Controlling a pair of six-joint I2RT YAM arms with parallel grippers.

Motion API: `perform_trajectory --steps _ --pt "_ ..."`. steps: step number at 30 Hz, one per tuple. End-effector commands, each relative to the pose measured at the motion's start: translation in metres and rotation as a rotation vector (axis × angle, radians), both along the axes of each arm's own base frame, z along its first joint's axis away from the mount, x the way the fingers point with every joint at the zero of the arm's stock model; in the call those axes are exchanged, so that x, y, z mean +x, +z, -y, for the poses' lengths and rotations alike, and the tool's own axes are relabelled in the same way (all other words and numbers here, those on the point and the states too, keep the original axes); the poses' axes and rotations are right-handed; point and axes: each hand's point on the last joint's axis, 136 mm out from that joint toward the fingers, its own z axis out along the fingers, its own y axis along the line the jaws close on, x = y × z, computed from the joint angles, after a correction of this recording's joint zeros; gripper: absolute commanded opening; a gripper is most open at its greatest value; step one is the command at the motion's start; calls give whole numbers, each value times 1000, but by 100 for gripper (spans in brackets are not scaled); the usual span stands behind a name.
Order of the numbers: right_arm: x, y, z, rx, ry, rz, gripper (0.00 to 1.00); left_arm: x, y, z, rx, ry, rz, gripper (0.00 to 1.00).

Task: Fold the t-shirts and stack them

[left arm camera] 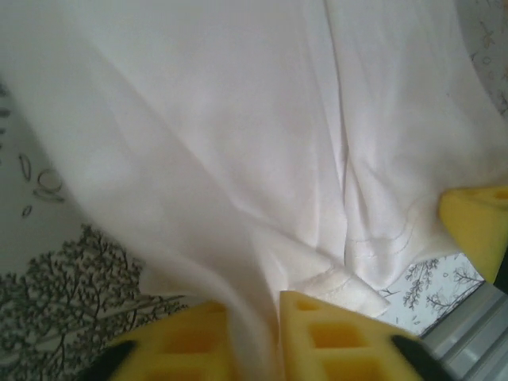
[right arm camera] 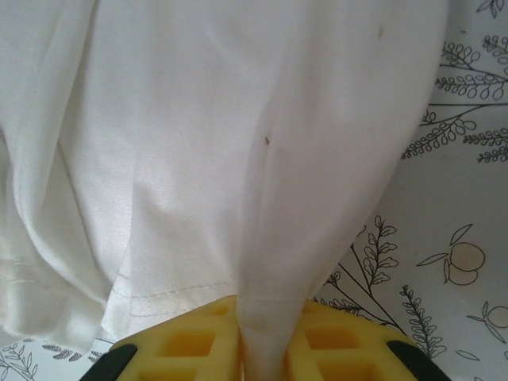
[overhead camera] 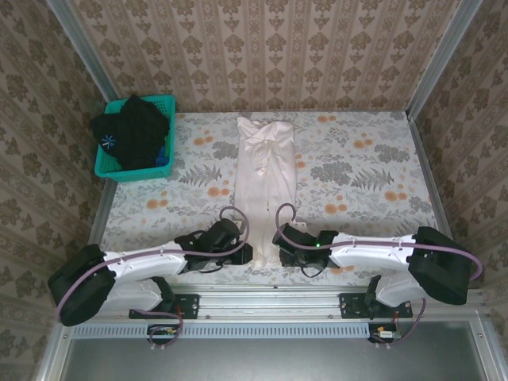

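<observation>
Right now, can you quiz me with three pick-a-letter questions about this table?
1. Where is the teal basket? A. far left corner of the table B. near right corner C. middle
2. What colour is the clothing piled in it, mostly? A. yellow B. black C. red
3. What are the left jaws and right jaws doing? A. hanging open B. holding the basket C. shut on the white t-shirt's near edge
Answers: 1 A, top view shows it there; 2 B, dark cloth heaps over its rim; 3 C, wrist views show white cloth pinched between yellow fingers.
</observation>
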Motion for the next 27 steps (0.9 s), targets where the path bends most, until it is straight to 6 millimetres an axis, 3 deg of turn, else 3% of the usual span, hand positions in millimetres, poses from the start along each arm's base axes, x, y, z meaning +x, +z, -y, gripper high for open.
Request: perform_trajectory --steps 1,6,11,16,27 --pt "7 15 4 -1 2 45 17 -1 19 5 -34 -36 27 0" --pt "18 34 2 6 12 81 9 12 45 14 -103 -53 60 0" --pt "44 52 1 24 9 120 6 43 69 12 -122 -22 104 0" --pt "79 66 -6 47 19 128 5 78 76 14 -146 0 103 0" --pt "151 69 -13 53 36 84 5 159 83 18 -189 32 56 0"
